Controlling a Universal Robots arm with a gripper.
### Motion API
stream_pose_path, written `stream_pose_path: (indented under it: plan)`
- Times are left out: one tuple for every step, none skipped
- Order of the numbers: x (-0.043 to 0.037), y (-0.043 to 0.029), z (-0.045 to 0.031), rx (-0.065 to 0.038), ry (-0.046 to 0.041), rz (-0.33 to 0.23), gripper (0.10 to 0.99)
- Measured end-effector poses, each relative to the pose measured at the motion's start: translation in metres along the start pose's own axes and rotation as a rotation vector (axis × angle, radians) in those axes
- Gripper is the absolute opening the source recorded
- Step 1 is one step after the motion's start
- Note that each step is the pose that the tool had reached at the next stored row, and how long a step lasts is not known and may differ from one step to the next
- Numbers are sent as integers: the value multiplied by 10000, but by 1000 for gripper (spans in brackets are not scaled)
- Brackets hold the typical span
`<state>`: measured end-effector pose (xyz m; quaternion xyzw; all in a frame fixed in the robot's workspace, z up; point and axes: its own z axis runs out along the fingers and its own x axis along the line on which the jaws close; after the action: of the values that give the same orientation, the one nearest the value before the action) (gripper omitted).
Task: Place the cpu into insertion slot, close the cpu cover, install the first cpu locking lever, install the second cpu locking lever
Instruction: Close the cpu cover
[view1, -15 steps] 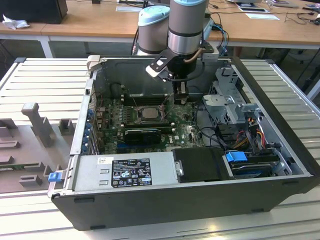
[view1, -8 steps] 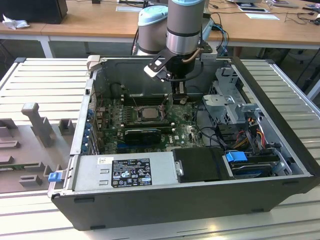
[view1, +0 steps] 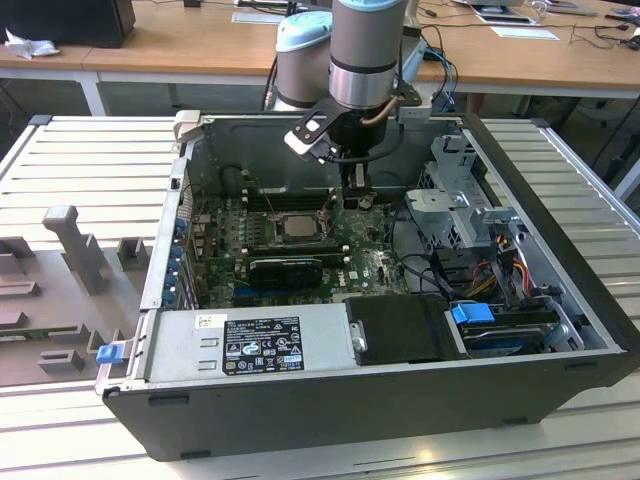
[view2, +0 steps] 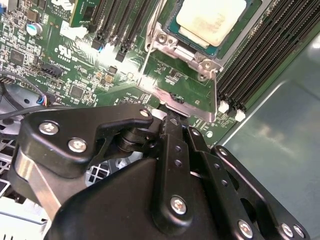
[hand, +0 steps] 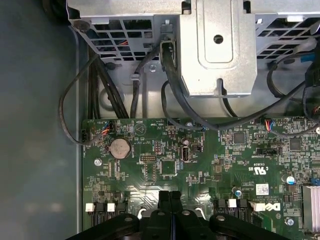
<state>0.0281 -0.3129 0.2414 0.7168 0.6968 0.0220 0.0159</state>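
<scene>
The second wrist view shows the cpu (view2: 212, 20) seated in the slot (view1: 276, 225), with the cover (view2: 182, 50) standing open beside it. The pale chip face lies uncovered. The gripper (view2: 172, 120) hangs just beside the near edge of the socket, its tip close to the cover's metal lip. Whether it touches cannot be told. In both wrist views the jaws are pressed together, with nothing seen between them.

A thin wire lever (view2: 145, 52) runs along one side of the cover. From the open cover the step in hand is judged to be closing the cpu cover, with only placing already done.

To do it well, the closed tip should bear on the raised cover alone, not on the cpu or the board (hand: 200, 165). The push should be slow and steady, over and then down onto the cpu, because the cover is likely to slip off a narrow tip. The memory sockets (view2: 265, 55) lie close beside the cover, so any sideways movement needs to be small. In the exterior view the arm reaches steeply into the case (view1: 330, 410), which leaves little room to tilt.
</scene>
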Motion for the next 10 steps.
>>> stream_pose_path:
  plan:
    - [0,-8,0,0,0,0,106]
    - [0,-15,-1,-1,0,0,106]
    - [0,-21,-1,0,0,-1,106]
    - [-1,-34,-2,0,0,0,106]
    - [-1,-50,-3,0,0,0,106]
    - [-2,-66,-3,0,0,0,106]
    - [-2,-82,-4,0,0,0,106]
    - [-3,-119,-6,-1,0,-2,106]
    - [-5,-157,-8,0,0,1,106]
    - [-6,-205,-11,0,0,0,106]
